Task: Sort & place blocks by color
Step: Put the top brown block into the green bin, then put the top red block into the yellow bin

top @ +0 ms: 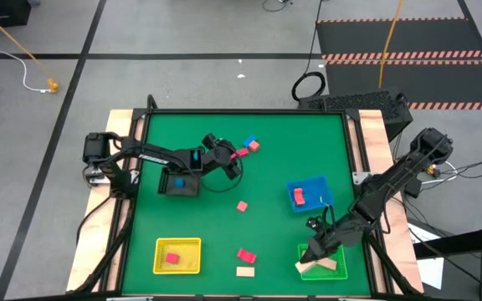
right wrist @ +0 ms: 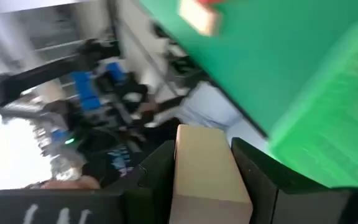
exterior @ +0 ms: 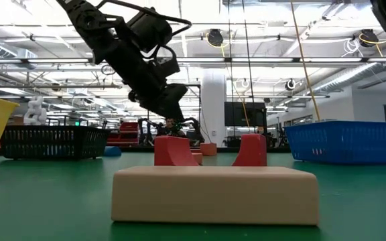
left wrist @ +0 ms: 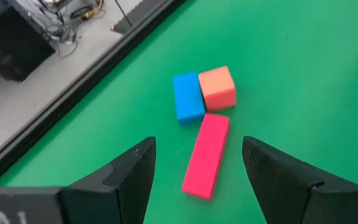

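- High view: left gripper is seen over the table, beside a red bar, blue block and salmon cube. Right gripper is seen above the green tray, where a cream block lies.
- Low view: a cream bar is shown nearest, two red blocks behind.
- Left wrist view: fingers are spread, the red bar between them.
- Right wrist view: fingers are pinched on a cream block.
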Controlling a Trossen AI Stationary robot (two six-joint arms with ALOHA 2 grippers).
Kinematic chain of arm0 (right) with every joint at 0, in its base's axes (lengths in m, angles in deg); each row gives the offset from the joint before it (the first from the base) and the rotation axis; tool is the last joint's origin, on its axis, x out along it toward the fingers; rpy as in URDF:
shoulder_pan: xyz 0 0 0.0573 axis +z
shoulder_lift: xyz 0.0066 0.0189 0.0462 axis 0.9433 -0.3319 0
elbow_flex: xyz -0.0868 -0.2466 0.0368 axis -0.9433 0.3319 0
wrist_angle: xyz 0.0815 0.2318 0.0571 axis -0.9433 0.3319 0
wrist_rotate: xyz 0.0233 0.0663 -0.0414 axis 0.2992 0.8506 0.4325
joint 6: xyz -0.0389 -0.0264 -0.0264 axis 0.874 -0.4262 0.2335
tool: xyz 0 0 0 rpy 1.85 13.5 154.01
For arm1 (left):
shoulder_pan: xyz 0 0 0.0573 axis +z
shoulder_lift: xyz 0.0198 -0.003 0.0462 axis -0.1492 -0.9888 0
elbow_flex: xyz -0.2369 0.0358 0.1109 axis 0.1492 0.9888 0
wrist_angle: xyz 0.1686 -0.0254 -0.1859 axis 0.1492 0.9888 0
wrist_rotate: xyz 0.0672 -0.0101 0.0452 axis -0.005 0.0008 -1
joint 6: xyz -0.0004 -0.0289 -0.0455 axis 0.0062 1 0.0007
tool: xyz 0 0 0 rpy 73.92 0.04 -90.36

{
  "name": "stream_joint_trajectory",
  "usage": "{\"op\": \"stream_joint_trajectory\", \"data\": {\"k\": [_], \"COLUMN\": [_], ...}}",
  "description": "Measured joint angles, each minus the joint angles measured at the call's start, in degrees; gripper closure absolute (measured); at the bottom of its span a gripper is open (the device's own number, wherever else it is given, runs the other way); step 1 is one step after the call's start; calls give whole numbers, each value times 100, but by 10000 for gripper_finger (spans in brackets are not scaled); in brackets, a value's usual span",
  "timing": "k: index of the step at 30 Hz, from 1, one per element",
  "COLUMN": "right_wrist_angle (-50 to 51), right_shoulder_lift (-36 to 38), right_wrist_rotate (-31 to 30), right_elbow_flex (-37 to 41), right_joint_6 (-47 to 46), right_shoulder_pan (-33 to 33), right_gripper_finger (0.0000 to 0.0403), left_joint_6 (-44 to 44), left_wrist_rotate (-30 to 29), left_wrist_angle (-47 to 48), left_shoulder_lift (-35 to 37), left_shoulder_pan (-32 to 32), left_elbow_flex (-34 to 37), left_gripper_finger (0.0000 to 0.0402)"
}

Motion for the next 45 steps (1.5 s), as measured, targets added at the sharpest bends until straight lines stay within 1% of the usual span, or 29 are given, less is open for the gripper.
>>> {"op": "stream_joint_trajectory", "data": {"k": [1,5,8,13,16,23,26,29,32,34,36,39,45], "right_wrist_angle": [146,633,723,670,692,676,414,-135,-761,-1104,-1355,-1457,-1407], "right_shoulder_lift": [0,0,0,0,0,0,8,13,13,13,13,13,13], "right_wrist_rotate": [53,585,901,913,891,898,912,857,573,359,171,127,125], "right_elbow_flex": [0,0,1,2,0,2,2,0,2,0,0,1,2], "right_joint_6": [-177,-822,-1192,-1409,-1346,-1349,-1315,-1079,-755,-389,136,990,2614], "right_shoulder_pan": [0,0,0,0,0,0,-2,-15,-44,-118,-244,-518,-1142], "right_gripper_finger": [280,279,278,273,254,185,163,153,153,154,155,155,155], "left_joint_6": [39,141,145,143,144,143,110,47,-201,-313,-329,-340,-377], "left_wrist_rotate": [2,4,4,4,2,2,2,2,13,207,529,842,862], "left_wrist_angle": [59,151,163,168,168,258,273,271,270,257,219,143,-118], "left_shoulder_lift": [0,0,0,0,0,0,0,0,0,0,0,-11,-278], "left_shoulder_pan": [-2,-4,-4,-4,-4,-4,-1,0,0,19,58,114,314], "left_elbow_flex": [0,0,0,0,0,0,0,0,0,0,0,0,0], "left_gripper_finger": [163,163,163,163,163,162,162,162,163,163,163,163,163]}}
